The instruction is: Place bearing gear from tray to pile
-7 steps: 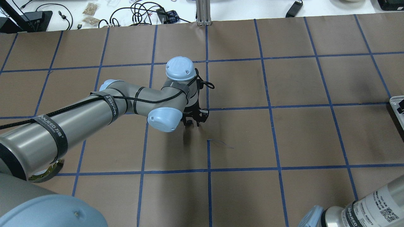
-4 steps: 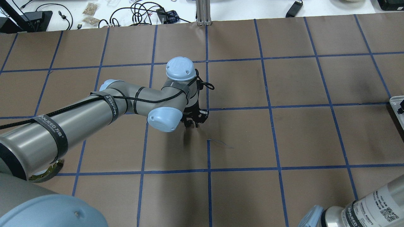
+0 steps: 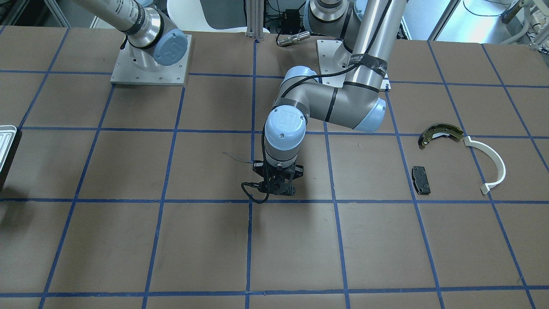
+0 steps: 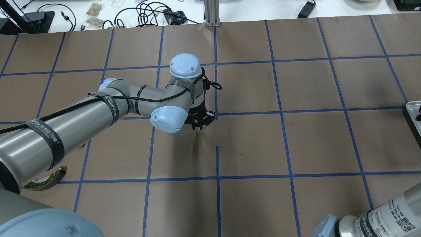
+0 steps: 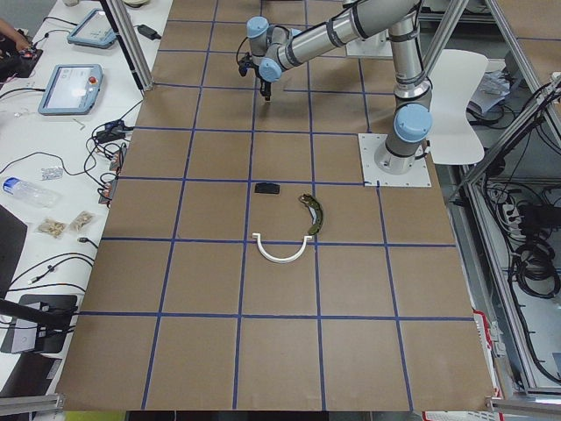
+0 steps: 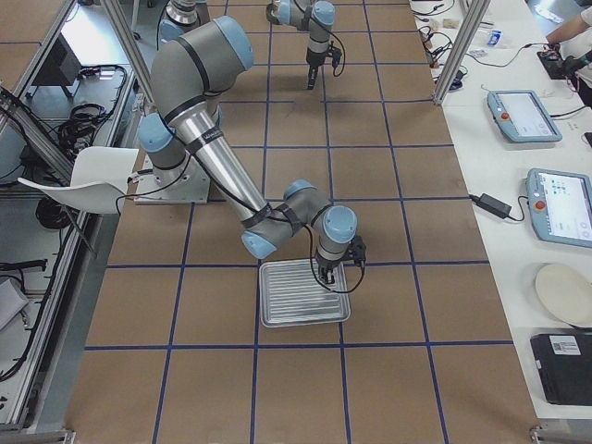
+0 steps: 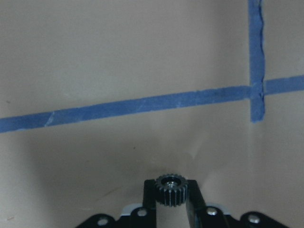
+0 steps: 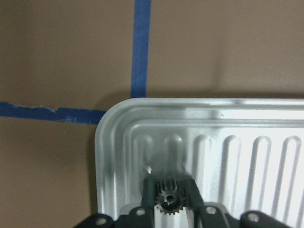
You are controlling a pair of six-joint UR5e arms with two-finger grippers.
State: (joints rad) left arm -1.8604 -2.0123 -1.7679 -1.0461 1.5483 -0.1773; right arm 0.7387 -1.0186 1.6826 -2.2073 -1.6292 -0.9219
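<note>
My left gripper (image 7: 171,192) is shut on a small dark bearing gear (image 7: 170,189) and holds it above the brown paper near the table's middle (image 4: 197,125) (image 3: 276,189). My right gripper (image 8: 168,197) is shut on a second dark bearing gear (image 8: 167,199) over a corner of the ribbed silver tray (image 8: 247,123) (image 6: 287,310). The pile lies apart on my left side: a brass-and-black brake shoe (image 3: 439,131), a white plastic arc (image 3: 493,165) and a black brake pad (image 3: 421,179).
The table is covered in brown paper with a blue tape grid (image 4: 283,112). The tray's edge (image 3: 6,141) shows at the table's end on my right. Cables and tablets (image 5: 74,88) lie on the white bench beyond the far edge.
My left arm has shifted a little to the left with the gear in its gripper, most of it in the last half second. More of the brake shoe shows below the arm.
</note>
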